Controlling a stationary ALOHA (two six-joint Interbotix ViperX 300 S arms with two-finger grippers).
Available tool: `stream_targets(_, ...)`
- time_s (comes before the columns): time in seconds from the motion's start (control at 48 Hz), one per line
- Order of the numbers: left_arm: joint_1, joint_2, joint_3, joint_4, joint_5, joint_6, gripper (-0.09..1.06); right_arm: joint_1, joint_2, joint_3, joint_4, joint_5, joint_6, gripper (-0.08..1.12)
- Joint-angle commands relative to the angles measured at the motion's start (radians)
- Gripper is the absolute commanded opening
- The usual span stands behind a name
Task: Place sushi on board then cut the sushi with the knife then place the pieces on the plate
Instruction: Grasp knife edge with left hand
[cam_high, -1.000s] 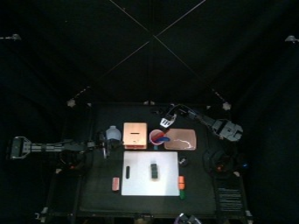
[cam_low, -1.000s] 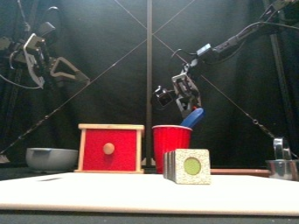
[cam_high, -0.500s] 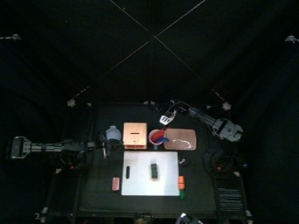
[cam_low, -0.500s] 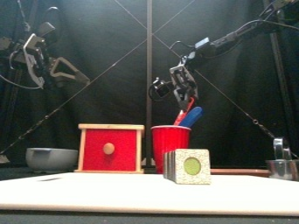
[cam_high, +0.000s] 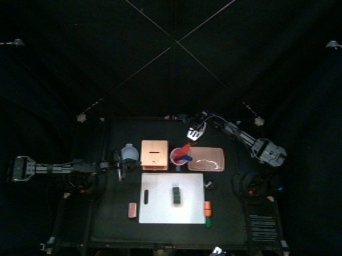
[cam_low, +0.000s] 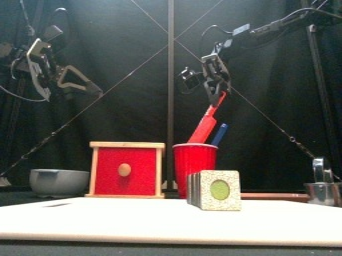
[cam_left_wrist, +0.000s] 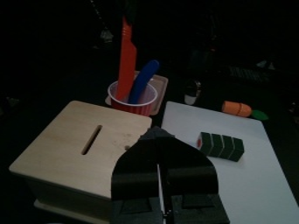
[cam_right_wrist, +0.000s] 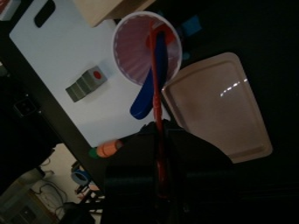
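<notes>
The dark green sushi roll (cam_high: 175, 195) (cam_low: 215, 190) stands whole on the white board (cam_high: 158, 205). Behind it is the red cup (cam_low: 197, 160) (cam_high: 183, 155), with the blue knife (cam_low: 218, 133) leaning inside. My right gripper (cam_low: 211, 72) (cam_high: 197, 128) hangs above the cup, shut on the handle of the red knife (cam_low: 207, 118) (cam_right_wrist: 160, 105). The knife slants down, its tip at the cup's rim. The pink tray (cam_high: 210, 158) (cam_right_wrist: 222, 105) lies right of the cup. My left gripper (cam_low: 40, 60) (cam_left_wrist: 156, 144) rests high at the left, shut and holding nothing.
The wooden box (cam_high: 155, 152) (cam_low: 127, 170) stands left of the cup, and the blue-grey bowl (cam_low: 59, 181) left of that. Small orange toy foods (cam_high: 131, 209) (cam_high: 209, 208) lie beside the board. A metal cutter (cam_low: 321, 190) sits at the far right.
My right gripper has risen with the red knife, drawing it up out of the cup. The blue knife stays in the cup. The left arm has not moved.
</notes>
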Motion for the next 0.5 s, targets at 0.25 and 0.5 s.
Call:
stream_targets(0.25, 0.003, 0.002, -0.017, 0.002, -0.005, -0.002, -0.01, 0.008, -0.192, 0.021, -0.035, -0.040, -0.002, 0.39)
stream_targets(0.5, -0.002, -0.003, -0.034, 0.005, -0.005, 0.000, -0.01, 0.089, -0.391, 0.173, -0.077, -0.245, 0.000, 0.39)
